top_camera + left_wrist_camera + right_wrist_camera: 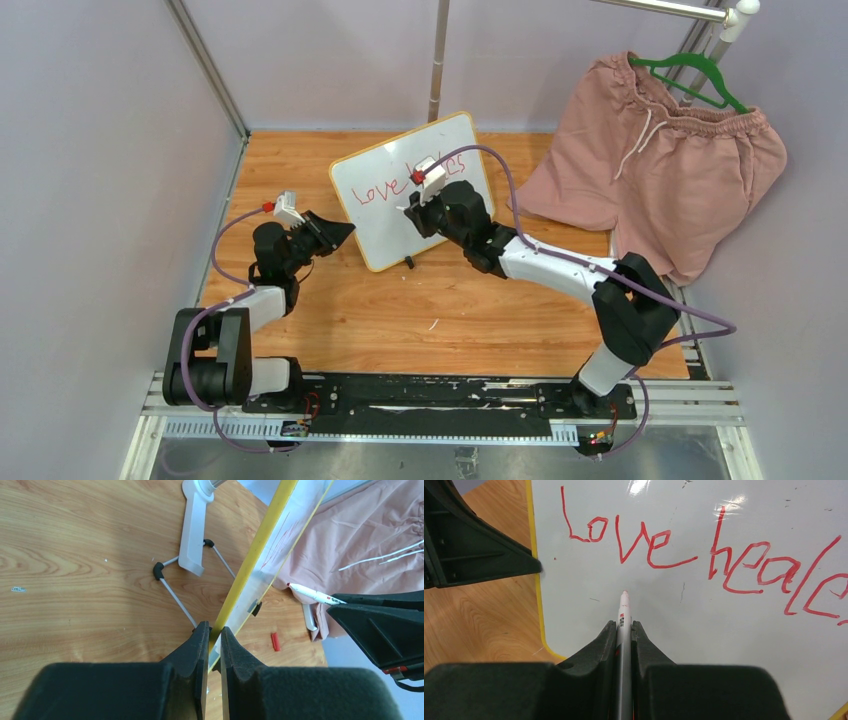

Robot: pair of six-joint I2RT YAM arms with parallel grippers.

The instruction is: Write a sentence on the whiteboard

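Observation:
The whiteboard [400, 225], white with a yellow frame, stands tilted on the wooden table. My left gripper [215, 628] is shut on the whiteboard's [250, 565] lower left edge, with the frame pinched between the pads. In the top view the left gripper [340, 232] sits at the board's left edge. The sentence [649, 545] in red reads "Love heale" and runs off the right of the view. My right gripper [624, 623] is shut on a white marker [624, 610]. The marker's tip points at bare board [704, 640] just below "Love"; whether it touches I cannot tell.
Pink shorts [660, 170] on a green hanger [690, 70] drape at the back right, close to the board. A red marker cap [275, 641] lies on the table near the board's foot. A white stand base [192, 535] and a metal pole [438, 60] are behind the board.

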